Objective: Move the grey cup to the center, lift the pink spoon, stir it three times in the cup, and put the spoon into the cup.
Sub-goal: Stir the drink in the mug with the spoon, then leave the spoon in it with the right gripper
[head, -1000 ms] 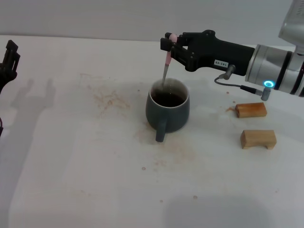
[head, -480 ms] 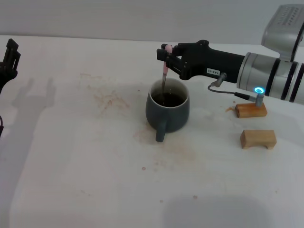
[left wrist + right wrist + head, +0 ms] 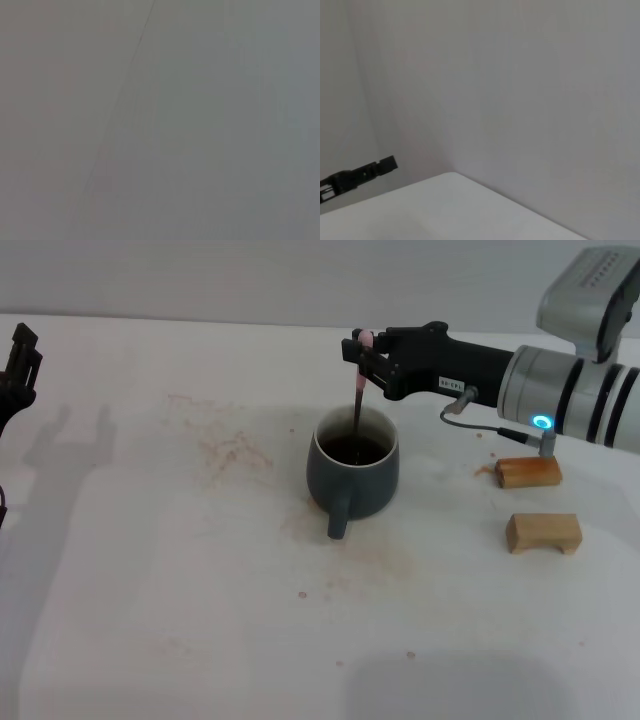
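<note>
The grey cup stands near the middle of the white table, handle toward me, with dark liquid inside. My right gripper reaches in from the right above the cup's far rim and is shut on the pink handle end of the pink spoon. The spoon hangs almost upright with its lower end dipped in the liquid. My left gripper is parked at the far left edge of the head view, away from the cup; it also shows far off in the right wrist view. The left wrist view shows only blank grey.
Two small wooden blocks lie on the table to the right of the cup, under my right arm. Brown stains mark the table left of the cup and in front of it.
My right gripper has carried the spoon's top left and then back right over the cup, with the spoon's lower end staying in the liquid. The cup and the left arm have not moved.
</note>
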Robot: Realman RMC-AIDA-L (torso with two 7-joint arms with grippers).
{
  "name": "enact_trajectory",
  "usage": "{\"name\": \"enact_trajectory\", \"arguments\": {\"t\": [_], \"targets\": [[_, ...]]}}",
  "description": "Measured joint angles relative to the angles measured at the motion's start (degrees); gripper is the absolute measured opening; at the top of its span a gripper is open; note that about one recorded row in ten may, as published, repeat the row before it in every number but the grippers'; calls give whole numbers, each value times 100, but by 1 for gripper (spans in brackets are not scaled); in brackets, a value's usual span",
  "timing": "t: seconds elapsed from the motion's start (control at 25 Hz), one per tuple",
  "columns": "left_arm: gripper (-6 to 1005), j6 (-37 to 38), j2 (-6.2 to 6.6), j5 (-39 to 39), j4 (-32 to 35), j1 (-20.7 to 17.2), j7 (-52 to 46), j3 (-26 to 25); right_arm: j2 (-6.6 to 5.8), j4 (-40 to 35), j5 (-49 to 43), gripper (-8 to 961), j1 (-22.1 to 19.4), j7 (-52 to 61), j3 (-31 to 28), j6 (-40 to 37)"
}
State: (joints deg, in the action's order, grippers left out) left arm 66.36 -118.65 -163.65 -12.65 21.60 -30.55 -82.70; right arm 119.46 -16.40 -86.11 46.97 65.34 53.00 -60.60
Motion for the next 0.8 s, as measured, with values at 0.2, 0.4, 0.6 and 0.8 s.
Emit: {"name": "enact_trajectory", "arguments": {"t": [0.2,0.4,0.6,0.8], "targets": [[543,0,0,0,0,-12,-3,0,-6,118,0,100,235,-8,0,98],[543,-16,4,16,0,-9,-8,-28,-3,375,-13,100,522,-3,0,102],[543,-24,9,19,0,-7,-8,-71,1,479,-12,100,533,32,141,-27],[543,-65,17,19,-1,10,8,-71,-4,542,-25,100,422,168,160,-156]]}}
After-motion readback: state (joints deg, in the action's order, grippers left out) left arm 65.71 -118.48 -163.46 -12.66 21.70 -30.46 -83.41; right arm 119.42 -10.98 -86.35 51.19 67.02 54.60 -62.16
